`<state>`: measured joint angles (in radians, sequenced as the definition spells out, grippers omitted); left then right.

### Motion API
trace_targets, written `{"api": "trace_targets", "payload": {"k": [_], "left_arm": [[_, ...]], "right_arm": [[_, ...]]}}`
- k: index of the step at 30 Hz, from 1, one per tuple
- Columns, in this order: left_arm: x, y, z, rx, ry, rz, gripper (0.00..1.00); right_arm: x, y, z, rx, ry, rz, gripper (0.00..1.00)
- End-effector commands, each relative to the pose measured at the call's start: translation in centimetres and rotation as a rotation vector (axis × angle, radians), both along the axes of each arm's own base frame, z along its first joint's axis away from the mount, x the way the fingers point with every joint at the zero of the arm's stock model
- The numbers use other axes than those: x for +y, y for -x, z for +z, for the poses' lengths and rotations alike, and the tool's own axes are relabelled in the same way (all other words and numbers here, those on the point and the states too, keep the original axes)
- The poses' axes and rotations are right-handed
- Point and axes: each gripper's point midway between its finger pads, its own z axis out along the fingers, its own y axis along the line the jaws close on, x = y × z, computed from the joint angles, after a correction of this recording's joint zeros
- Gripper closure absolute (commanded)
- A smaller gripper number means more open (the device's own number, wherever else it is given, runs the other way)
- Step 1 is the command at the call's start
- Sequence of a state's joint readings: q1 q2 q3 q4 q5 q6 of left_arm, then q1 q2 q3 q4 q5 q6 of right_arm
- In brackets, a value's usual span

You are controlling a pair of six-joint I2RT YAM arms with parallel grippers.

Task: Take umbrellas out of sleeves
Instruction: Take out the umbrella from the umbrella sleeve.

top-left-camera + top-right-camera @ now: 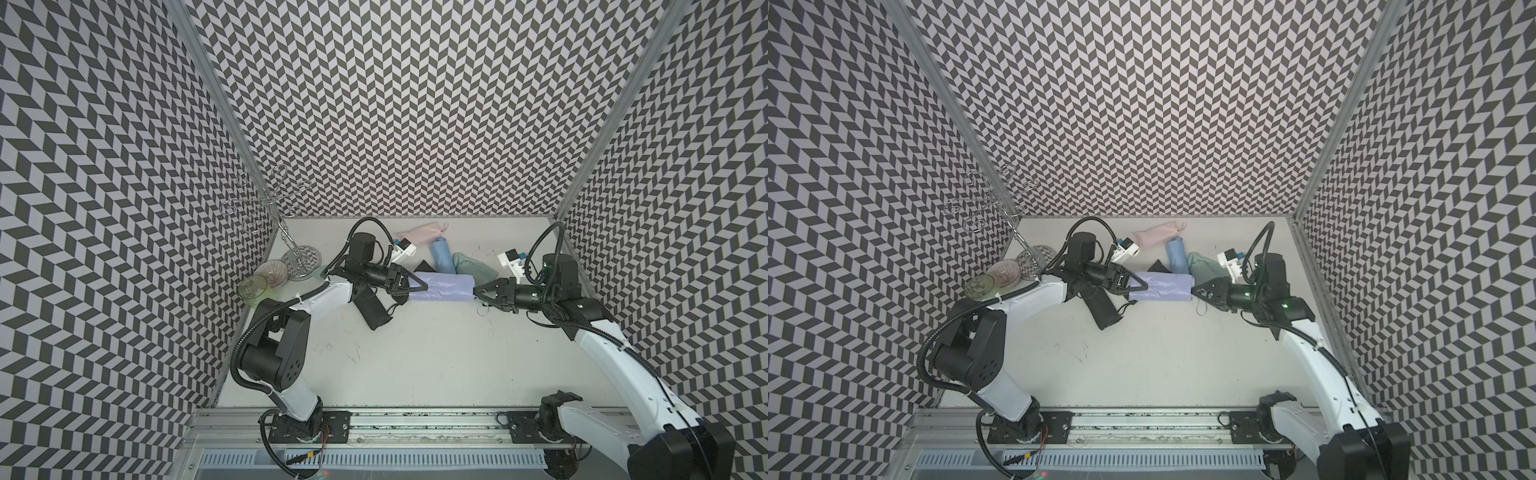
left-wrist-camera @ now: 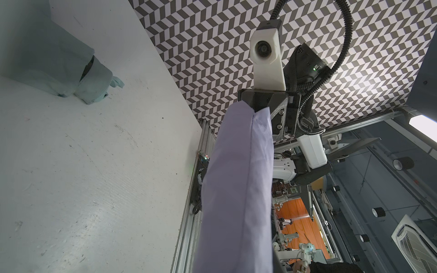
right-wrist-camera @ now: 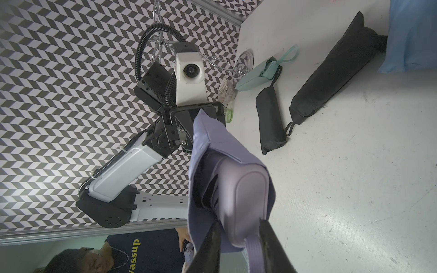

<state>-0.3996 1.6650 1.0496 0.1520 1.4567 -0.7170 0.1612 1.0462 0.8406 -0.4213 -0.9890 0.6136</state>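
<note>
A lavender umbrella in its lavender sleeve (image 1: pixel 442 286) (image 1: pixel 1160 286) hangs level above the table between my two grippers. My left gripper (image 1: pixel 419 286) (image 1: pixel 1140 286) is shut on the sleeve's closed end. In the left wrist view the sleeve (image 2: pixel 236 189) covers its jaws. My right gripper (image 1: pixel 478 291) (image 3: pixel 238 227) is part open around the umbrella's lavender handle (image 3: pixel 246 196), which pokes out of the sleeve's open mouth. The wrist strap hangs between the fingers.
Behind the lavender one lie a pink bundle (image 1: pixel 419 235), a light blue umbrella (image 1: pixel 442 257) and a mint one (image 1: pixel 473 266) (image 2: pixel 47 54). Two black ones (image 3: pixel 269 123) (image 3: pixel 331 71) and a mint one (image 3: pixel 257 73) lie under my left arm. Glasses (image 1: pixel 251 286) and a wire rack (image 1: pixel 286 232) stand at the left wall.
</note>
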Motion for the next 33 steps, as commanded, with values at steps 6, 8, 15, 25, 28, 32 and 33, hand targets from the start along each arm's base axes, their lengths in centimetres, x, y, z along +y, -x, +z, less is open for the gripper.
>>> {"api": "trace_targets", "payload": {"k": [6,8,15,25,28,32,33], "left_arm": [[-0.2,1.0,2.0,-0.065,0.043,-0.047,1.00],[-0.3,1.0,2.1,-0.068,0.045,-0.049,1.00],[-0.6,1.1,2.0,-0.066,0.045,-0.061,1.00],[-0.7,1.2,2.2,-0.072,0.048,-0.067,1.00],[-0.6,1.3,2.1,-0.070,0.047,-0.067,1.00],[-0.6,1.3,2.2,-0.072,0.047,-0.064,1.00],[-0.5,1.3,2.2,-0.072,0.047,-0.064,1.00]], "right_arm": [[0.9,0.6,2.8,-0.090,-0.075,0.078,0.74],[1.0,0.7,2.6,-0.080,-0.088,0.085,0.74],[1.4,1.0,2.6,-0.065,-0.119,0.113,0.74],[1.6,0.8,1.5,-0.033,-0.107,0.112,0.70],[1.5,0.7,1.2,-0.026,-0.097,0.106,0.71],[1.6,0.6,0.8,-0.019,-0.084,0.112,0.71],[1.5,0.5,0.6,-0.016,-0.077,0.106,0.71]]}}
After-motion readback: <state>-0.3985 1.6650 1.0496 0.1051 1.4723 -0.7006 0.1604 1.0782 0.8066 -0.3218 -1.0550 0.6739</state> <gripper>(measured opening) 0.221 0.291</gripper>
